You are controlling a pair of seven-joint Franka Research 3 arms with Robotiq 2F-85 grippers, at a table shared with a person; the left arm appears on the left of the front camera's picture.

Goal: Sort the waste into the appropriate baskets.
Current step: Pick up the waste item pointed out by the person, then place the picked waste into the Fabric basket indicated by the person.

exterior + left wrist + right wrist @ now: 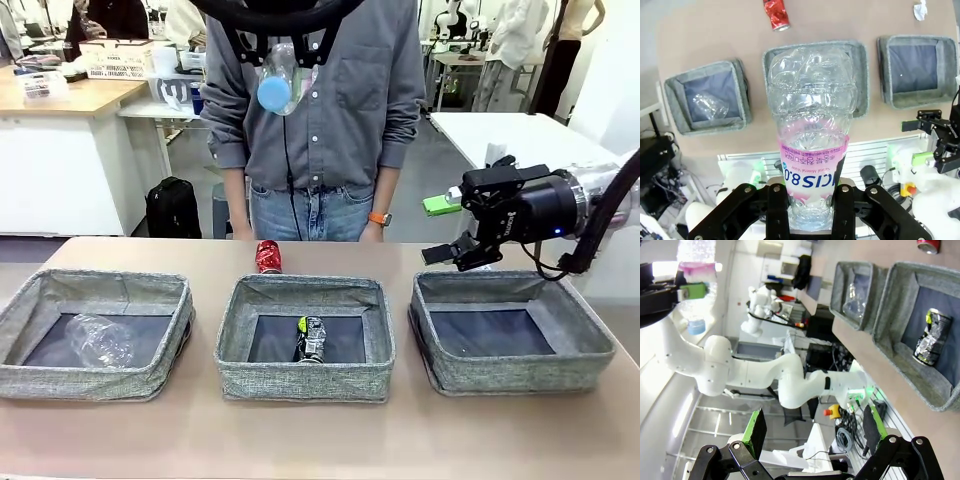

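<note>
left gripper (pixel 810 200) clamped on pink-labelled bottle (pixel 812 115), high above counter, roughly over middle basket (pixel 860 75). best move: swing across to left basket (pixel 740 95) holding 1 crushed clear bottle (pixel 707 106), lower, then release. right gripper (pixel 813 430) open, empty, near right basket (pixel 515 375).

The brown tabletop (pixel 320 440) carries a row of grey baskets: left basket (pixel 95 382), middle basket (pixel 305 386), right basket (pixel 520 376). A red can (pixel 268 257) sits just behind the middle one, a white paper wad (pixel 920 10) behind the right.

Left end effector (pixel 810 200) raised high, clamped on bottle (pixel 812 125) — right end effector (pixel 447 225) agape, sideways.
</note>
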